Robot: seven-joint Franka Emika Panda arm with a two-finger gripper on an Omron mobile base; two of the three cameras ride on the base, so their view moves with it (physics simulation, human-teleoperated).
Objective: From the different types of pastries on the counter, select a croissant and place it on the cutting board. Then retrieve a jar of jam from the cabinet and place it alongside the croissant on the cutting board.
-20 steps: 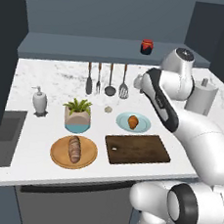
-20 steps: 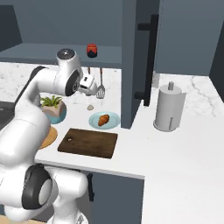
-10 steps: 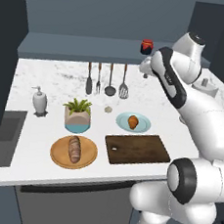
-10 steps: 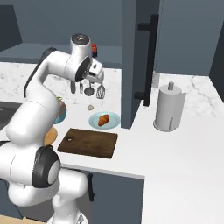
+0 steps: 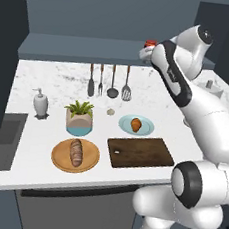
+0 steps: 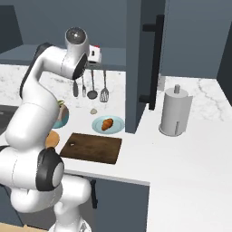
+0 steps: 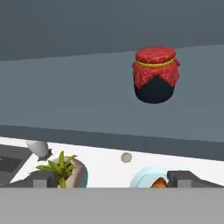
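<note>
- Red-cloth-topped jar of jam stands upright on the cabinet shelf, ahead of the gripper and offset towards one fingertip; not touching.
- Gripper: jaws spread wide, nothing between them.
- Croissant lies on a blue plate, just beside the cutting board, which is bare.

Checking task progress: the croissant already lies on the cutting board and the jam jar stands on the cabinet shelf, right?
Not quite. In the left base view the croissant lies on a light blue plate behind the cutting board, which is bare. The jam jar does stand on the cabinet shelf.
</note>
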